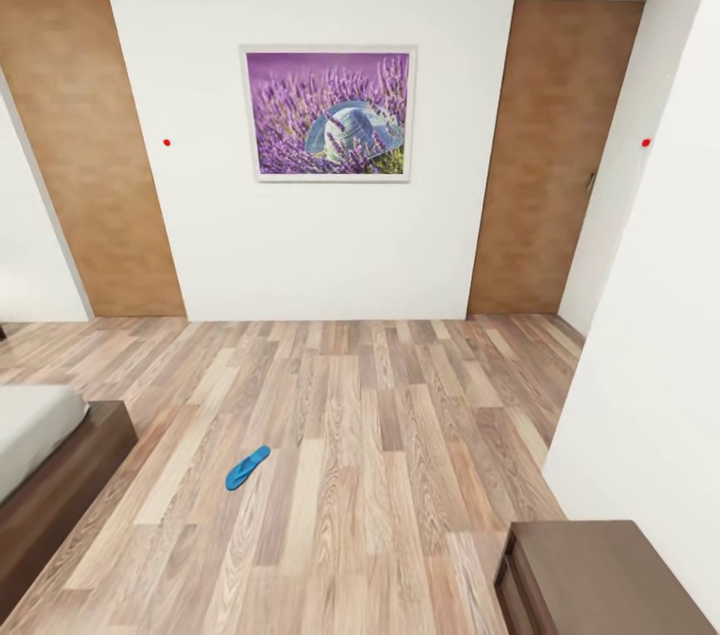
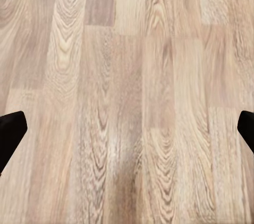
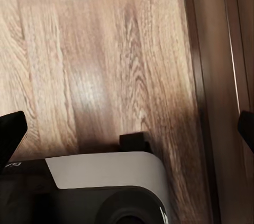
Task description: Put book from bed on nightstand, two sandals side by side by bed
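A dark cabinet [image 1: 600, 580] sits near right and the bed [image 1: 45, 460] near left, one blue sandal [image 1: 247, 467] alone on the plank floor [image 1: 380, 435] between, the lavender picture [image 1: 329, 113] beyond; both grippers [image 2: 127, 134] [image 3: 127, 131] gape wide, empty.

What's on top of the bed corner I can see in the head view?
The visible corner of the bed shows only bare pale mattress; no book there. The rest of the bed lies outside the picture. One blue sandal lies on the floor beside it.
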Controlling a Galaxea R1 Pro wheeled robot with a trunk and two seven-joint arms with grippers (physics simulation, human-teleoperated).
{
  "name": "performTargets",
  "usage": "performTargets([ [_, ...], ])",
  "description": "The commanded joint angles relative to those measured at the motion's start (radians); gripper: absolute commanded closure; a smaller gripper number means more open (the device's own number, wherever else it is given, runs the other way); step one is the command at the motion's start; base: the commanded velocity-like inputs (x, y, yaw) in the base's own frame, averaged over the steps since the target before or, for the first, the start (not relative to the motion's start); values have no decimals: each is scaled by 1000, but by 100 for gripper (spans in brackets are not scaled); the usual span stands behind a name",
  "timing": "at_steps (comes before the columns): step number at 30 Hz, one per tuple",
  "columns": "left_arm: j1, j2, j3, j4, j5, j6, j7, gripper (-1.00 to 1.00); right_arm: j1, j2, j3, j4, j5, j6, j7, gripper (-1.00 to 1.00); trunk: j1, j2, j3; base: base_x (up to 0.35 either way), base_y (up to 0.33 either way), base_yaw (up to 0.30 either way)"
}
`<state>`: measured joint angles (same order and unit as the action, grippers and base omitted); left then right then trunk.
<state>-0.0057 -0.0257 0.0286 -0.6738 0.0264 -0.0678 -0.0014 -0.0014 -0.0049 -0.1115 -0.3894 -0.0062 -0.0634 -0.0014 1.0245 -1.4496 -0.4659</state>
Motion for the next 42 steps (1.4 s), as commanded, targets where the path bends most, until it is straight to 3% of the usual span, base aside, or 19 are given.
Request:
performTargets([
  [1,0,-1,2,0,3,-3,0,-100,0,0,-2,0,0,-3,0,-100,1,0,-1,279,0,0],
  [18,0,-2,2,0,3,-3,0,-100,0,0,-2,0,-1,-3,0,-100,1,0,-1,54,0,9],
  [42,0,-2,1,0,3,-3,0,-100,0,0,-2,0,0,-3,0,-100,1,0,-1,0,0,275],
])
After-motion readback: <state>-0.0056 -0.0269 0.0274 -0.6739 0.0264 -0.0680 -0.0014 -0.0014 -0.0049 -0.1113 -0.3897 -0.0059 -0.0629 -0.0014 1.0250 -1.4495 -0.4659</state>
